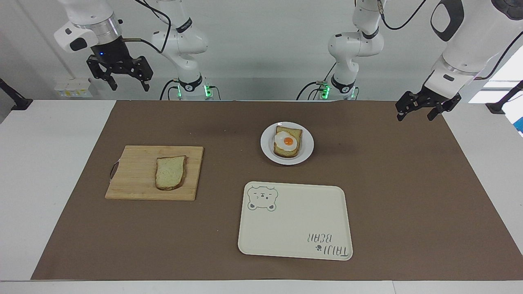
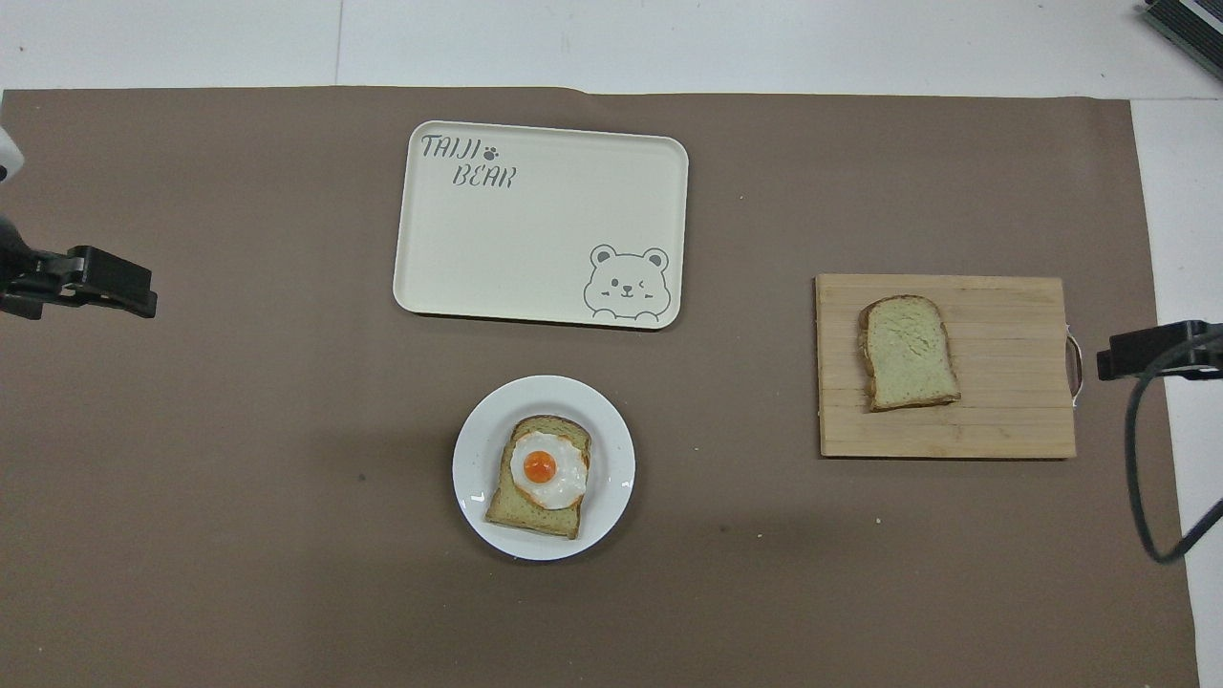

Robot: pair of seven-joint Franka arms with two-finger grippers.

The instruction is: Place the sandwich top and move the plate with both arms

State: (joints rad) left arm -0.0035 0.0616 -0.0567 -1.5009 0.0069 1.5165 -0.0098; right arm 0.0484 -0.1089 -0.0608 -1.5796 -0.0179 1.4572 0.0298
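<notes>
The sandwich top (image 1: 170, 172) is a plain bread slice lying flat on a wooden cutting board (image 1: 135, 171) toward the right arm's end of the table; it also shows in the overhead view (image 2: 908, 352). The plate (image 1: 266, 145), small, round and white, sits mid-table and carries a bread slice topped with a fried egg (image 1: 288, 142); the plate also shows in the overhead view (image 2: 611, 459). My right gripper (image 1: 128, 86) hangs open and empty, high over the table edge at its own end. My left gripper (image 1: 414, 117) is open and empty over the middle part of the mat's edge at its end.
A rectangular cream tray with a bear drawing (image 1: 294, 228) lies farther from the robots than the plate, with nothing on it. A brown mat (image 1: 408, 196) covers most of the white table. The cutting board has a metal handle (image 1: 112, 170) on its outer end.
</notes>
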